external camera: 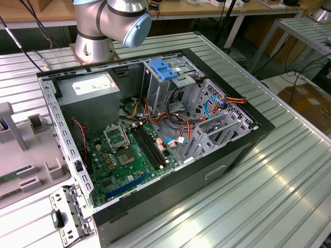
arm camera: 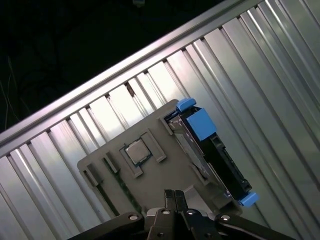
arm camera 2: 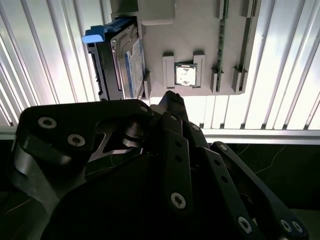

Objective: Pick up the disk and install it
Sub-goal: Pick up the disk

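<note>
We log the computer case (external camera: 170, 199) in the exterior view, the disk (arm camera 2: 120, 60) (arm camera: 212, 150) in both wrist views. Gripper (arm camera: 170, 195) fingers pressed together, empty, near the disk, not touching.

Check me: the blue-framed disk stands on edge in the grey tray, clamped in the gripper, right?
Not clamped. The disk stands on edge in the grey tray, but the gripper hangs clear of it; the first wrist view shows this.

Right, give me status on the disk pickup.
Gripper shut, empty, over the grey tray. Disk standing on edge in tray, not gripped. Nothing in the way.
</note>
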Robot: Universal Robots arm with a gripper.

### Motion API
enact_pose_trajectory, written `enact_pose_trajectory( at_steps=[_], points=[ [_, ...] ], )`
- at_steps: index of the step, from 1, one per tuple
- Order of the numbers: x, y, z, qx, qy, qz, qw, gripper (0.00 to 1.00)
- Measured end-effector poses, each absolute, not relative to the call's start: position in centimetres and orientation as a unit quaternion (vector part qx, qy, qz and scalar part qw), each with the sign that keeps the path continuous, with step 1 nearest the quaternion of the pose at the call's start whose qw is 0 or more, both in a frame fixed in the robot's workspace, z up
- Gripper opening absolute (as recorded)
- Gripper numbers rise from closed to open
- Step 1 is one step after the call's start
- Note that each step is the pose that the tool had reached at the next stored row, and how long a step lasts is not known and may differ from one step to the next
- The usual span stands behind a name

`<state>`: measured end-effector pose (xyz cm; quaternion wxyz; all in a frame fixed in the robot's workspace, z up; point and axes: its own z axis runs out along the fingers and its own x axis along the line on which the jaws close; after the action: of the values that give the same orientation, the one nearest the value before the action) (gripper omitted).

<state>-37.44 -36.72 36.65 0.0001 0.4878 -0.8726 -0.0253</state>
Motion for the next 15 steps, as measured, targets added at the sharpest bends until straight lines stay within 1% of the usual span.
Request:
enact_pose_trajectory(
  at_steps=[15],
  points=[
    [-37.44,-36.72,36.65,0.526,-0.850,-0.025,0.001,0.11]
  ],
)
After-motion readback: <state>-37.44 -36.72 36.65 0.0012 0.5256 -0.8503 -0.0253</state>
